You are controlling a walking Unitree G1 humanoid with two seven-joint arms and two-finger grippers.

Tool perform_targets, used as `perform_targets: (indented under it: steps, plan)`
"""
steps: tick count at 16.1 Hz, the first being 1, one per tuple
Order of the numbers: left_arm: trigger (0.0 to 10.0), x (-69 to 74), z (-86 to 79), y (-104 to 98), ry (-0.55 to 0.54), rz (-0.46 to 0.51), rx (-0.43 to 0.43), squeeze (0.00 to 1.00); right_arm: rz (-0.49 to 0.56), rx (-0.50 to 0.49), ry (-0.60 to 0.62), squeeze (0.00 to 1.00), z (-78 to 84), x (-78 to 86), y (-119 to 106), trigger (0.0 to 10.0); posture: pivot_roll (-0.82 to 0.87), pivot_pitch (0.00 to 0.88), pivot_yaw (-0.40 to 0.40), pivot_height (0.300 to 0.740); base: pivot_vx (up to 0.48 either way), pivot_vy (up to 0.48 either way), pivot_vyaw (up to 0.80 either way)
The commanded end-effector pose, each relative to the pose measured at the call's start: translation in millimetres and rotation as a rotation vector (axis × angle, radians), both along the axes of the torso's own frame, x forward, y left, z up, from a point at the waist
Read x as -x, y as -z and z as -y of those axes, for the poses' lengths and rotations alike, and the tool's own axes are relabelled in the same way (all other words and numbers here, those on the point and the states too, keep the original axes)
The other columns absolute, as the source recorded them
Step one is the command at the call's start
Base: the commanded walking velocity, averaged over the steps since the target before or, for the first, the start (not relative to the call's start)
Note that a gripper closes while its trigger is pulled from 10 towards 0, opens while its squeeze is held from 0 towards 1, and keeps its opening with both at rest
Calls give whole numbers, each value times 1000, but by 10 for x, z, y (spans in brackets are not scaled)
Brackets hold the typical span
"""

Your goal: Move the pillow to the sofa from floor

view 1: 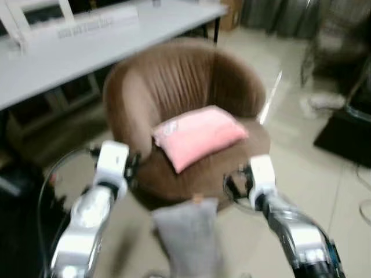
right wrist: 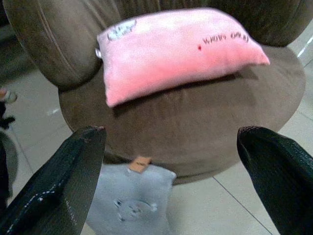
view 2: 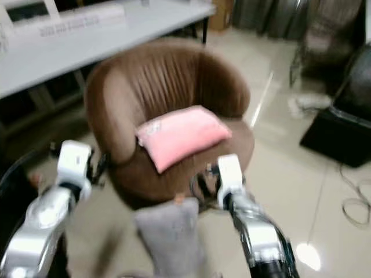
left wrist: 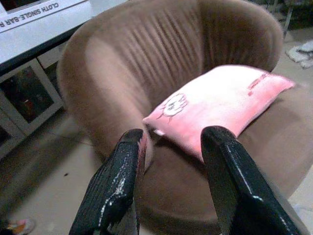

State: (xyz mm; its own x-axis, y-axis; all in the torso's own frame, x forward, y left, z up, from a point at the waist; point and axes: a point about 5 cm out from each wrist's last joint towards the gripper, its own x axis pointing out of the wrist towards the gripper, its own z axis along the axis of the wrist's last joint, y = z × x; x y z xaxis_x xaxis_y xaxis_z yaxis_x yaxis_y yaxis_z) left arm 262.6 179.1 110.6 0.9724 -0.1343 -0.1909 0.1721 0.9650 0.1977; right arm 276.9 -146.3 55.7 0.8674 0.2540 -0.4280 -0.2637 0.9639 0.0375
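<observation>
Fingers: both pairs stand spread and hold nothing; the left gripper [left wrist: 168, 186] has a modest gap, the right gripper [right wrist: 168, 181] a wide one.
Grippers' place: each is raised in front of the sofa [view 1: 174, 81], left one off its left arm, right one just before the seat's front edge.
Pillow: the pink pillow [view 1: 198, 136] lies flat on the seat, one corner toward the backrest, touching neither gripper.
Why so: with a grey pillow still on the floor and both grippers empty, the move looks not yet done; the arms seem to be reaching for it.
Grey pillow: a second, grey pillow [view 1: 188, 234] lies on the floor against the sofa's base, between the two arms. Judging by the task, this may be the one left to lift, though that is uncertain.
In the way: nothing lies between the grippers and the grey pillow; its far end stands uncovered in front of the seat's front edge.
Around: a white table [view 1: 87, 52] stands behind the sofa; a dark box [view 1: 348, 136] and cables sit on the tiles to the right.
</observation>
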Motion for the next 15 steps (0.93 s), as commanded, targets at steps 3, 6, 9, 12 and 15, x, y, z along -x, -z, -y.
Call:
perform_targets:
  steps: [3, 6, 9, 12, 15]
  plan:
    - [10000, -15, -44, -25, -7, 5, -16, 0, 20, -12, -5, 0, -40, -23, -54, 10000, 92, 0, 8, 740, 0, 480, -779]
    - [10000, -15, -44, -23, -5, 3, -19, 0, 20, -13, -3, 0, -35, -24, -50, 10000, 92, 0, 9, 740, 0, 480, -781]
    - [10000, -15, -37, -29, 2, 9, -30, 0, 21, -14, -4, 0, -41, -24, -49, 10000, 94, 0, 9, 740, 0, 320, -719]
    - [10000, -12, 0, -30, 26, 13, -63, 0, 23, -10, -10, 0, -48, -25, -52, 10000, 94, 0, 9, 740, 0, -445, 0]
    - [10000, -17, 10, -30, 20, 20, -42, 0, 24, -6, -16, 0, -50, -34, -54, 10000, 95, 0, 8, 740, 0, -320, 0]
